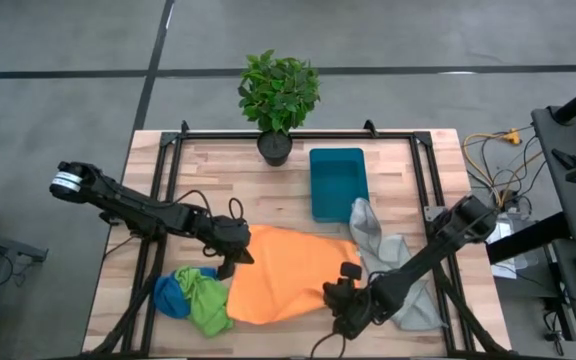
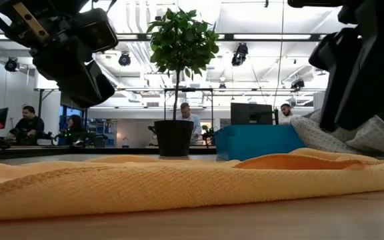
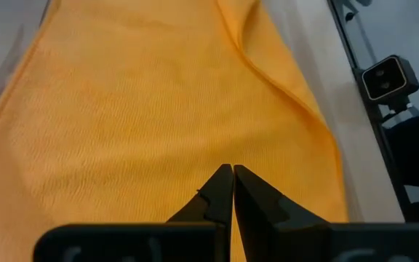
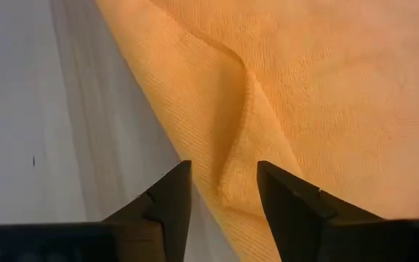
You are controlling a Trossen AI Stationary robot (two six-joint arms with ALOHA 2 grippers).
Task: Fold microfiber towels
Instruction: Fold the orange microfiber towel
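The orange microfiber towel (image 1: 288,272) lies spread on the table's middle, with a raised crease (image 4: 242,124) near its near right edge. My left gripper (image 1: 238,250) is shut and hovers over the towel's left edge (image 3: 122,124). My right gripper (image 1: 340,297) is open and points down, its fingers standing on either side of the crease's end (image 4: 228,185); in the low view it hangs clear of the cloth. The lime green towel (image 1: 205,302) and the blue towel (image 1: 171,295) lie crumpled together at the near left. The pale grey towel (image 1: 386,255) lies rumpled at the right, partly under my right arm.
A teal bin (image 1: 338,182) stands on the table's far side, right of the middle, with a potted plant (image 1: 276,100) to its left at the far edge. A black frame (image 1: 168,180) runs around the wooden table. People sit at desks in the room behind.
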